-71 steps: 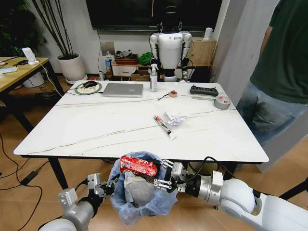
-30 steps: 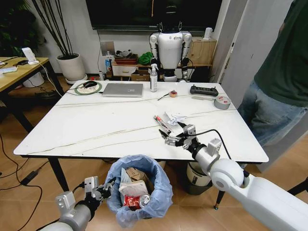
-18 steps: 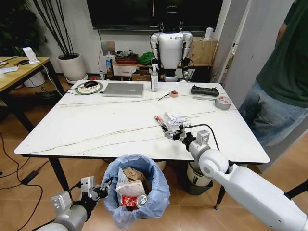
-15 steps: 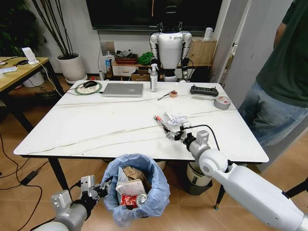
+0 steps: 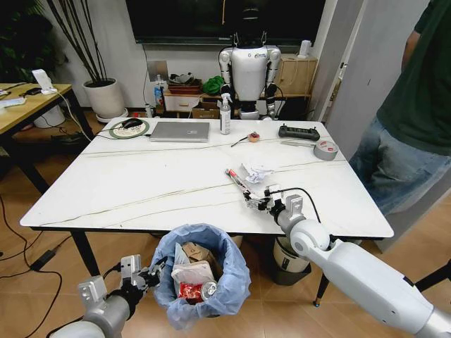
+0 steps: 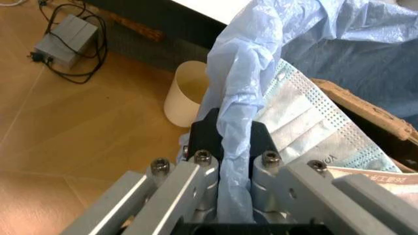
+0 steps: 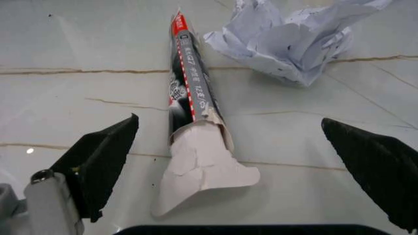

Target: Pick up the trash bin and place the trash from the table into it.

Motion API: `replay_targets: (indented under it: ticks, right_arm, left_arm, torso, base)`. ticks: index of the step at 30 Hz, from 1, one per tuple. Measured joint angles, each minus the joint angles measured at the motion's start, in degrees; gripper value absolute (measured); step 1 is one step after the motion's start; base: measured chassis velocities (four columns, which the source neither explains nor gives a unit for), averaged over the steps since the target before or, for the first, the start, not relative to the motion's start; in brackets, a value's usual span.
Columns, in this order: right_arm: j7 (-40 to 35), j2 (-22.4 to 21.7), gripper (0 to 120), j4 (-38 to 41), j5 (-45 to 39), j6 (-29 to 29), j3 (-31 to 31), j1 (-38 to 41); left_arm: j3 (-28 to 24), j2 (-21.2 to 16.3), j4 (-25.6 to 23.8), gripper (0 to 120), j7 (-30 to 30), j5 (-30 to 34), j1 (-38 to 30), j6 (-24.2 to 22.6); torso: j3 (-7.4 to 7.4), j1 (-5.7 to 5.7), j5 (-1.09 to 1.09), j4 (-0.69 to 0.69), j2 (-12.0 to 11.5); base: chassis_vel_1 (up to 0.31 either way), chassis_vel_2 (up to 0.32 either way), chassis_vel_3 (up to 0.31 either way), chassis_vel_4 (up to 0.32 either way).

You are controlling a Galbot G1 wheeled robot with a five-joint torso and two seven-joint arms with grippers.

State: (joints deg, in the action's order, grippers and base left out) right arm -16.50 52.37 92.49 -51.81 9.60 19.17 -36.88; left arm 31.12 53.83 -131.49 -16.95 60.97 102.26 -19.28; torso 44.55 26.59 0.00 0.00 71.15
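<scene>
I have the trash bin [image 5: 203, 278] hanging below the near edge of the table [image 5: 141, 190], low enough that litter can drop straight in. My left gripper [image 6: 228, 161] is clamped on a fold of the bin's light-blue bag [image 6: 238, 98], which is how the bin is carried. Inside I can see torn brown cardboard [image 5: 189, 252], a face mask [image 6: 313, 117] pressed against the bag, and a red drink can with its silver end [image 5: 209, 289] showing. There is dark print on a white scrap near the mask, but I cannot read it.

On the tabletop two pieces are left: a long torn wrapper [image 7: 189, 103], black and grey with a red stripe and a white ripped end, and just beyond it a crumpled white paper [image 7: 294, 39]. The wrapper carries rows of small characters that I cannot make out.

My right gripper [image 7: 228, 171] sits low over the table with its fingers [image 7: 104, 156] spread wide, straddling the wrapper's torn end, holding nothing; I judge it is lined up to close on that piece
</scene>
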Motion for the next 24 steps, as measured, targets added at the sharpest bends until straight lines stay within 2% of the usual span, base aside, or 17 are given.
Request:
replay_targets:
  ticks: [6,10,12,18,19,24]
  right_arm:
    - [1.09,0.90,95,-1.68,0.05,-0.75,0.77,0.99]
    - [1.32,0.98,75,-2.03,0.00,-1.04,1.02,1.21]
    - [1.33,0.91,72,-2.03,0.00,-1.09,1.05,1.19]
    - [1.36,0.90,47,-2.02,0.00,-1.23,1.32,0.99]
    - [1.36,0.90,47,-2.02,0.00,-1.23,1.32,0.99]
    - [1.37,0.92,27,-1.73,0.00,-1.55,1.65,0.69]
  left_arm:
    - [-0.06,0.22,0.01,2,-0.01,-0.05,0.09,0.02]
    - [-0.07,0.36,0.01,2,-0.01,-0.17,0.22,0.03]
    - [-0.07,0.40,0.01,2,-0.01,-0.20,0.21,0.03]
    - [-0.19,0.49,0.01,2,0.01,-0.27,0.07,0.06]
    - [-0.19,0.49,0.01,2,0.01,-0.27,0.07,0.06]
    - [-0.08,0.46,0.01,2,0.02,-0.28,0.20,0.07]
  torso:
    - [0.00,0.00,0.00,0.01,0.01]
    - [0.00,0.00,0.00,0.00,0.00]
    - [0.00,0.00,0.00,0.00,0.01]
    - [0.00,0.00,0.00,0.00,0.01]
    - [0.00,0.00,0.00,0.00,0.01]
    - [-0.01,0.00,0.00,0.00,0.01]
  base:
    - [0.000,0.000,0.000,0.000]
    - [0.000,0.000,0.000,0.000]
    - [0.000,0.000,0.000,0.000]
    - [0.000,0.000,0.000,0.000]
    - [0.000,0.000,0.000,0.000]
    - [0.000,0.000,0.000,0.000]
